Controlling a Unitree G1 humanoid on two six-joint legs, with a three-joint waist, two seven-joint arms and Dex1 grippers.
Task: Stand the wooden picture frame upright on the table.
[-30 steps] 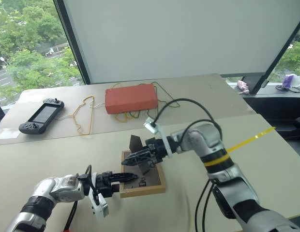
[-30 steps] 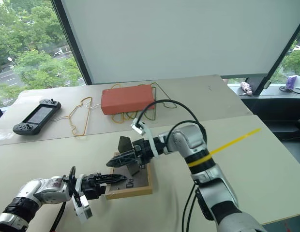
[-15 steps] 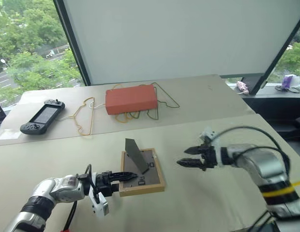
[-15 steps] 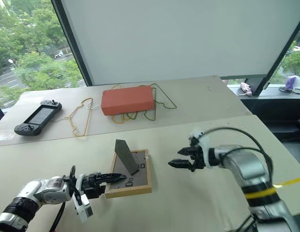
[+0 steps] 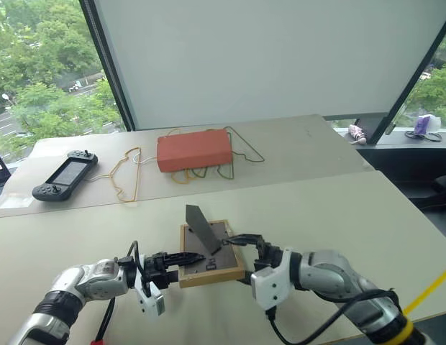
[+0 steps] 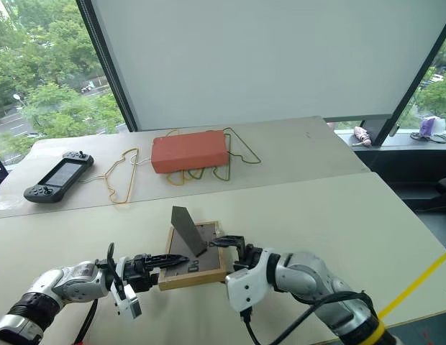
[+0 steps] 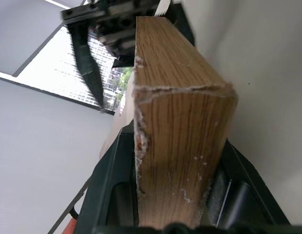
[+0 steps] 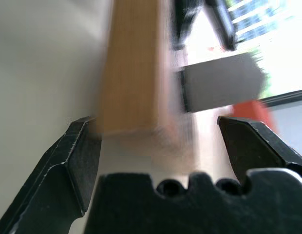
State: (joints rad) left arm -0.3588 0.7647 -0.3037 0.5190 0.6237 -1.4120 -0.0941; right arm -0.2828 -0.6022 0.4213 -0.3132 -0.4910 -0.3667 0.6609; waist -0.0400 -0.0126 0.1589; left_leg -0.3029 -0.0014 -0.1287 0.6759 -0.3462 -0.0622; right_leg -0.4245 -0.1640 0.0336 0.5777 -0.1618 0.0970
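Near the front edge of the table (image 5: 338, 208), two claws meet at one frame.

Closest, the left gripper (image 5: 181, 260) is squeezed onto the left side of the wooden picture frame (image 5: 211, 253), which is held back-up with its grey stand (image 5: 203, 228) sticking up. Beside its right side, the right gripper (image 5: 246, 244) is wide open, holding nothing, pointing at the frame.

A small light-wood picture frame (image 5: 211, 255) is held face down just above a large pale-beige tabletop (image 5: 338, 215), its dark grey back facing up, its fold-out stand (image 5: 203, 229) raised at a tilt.
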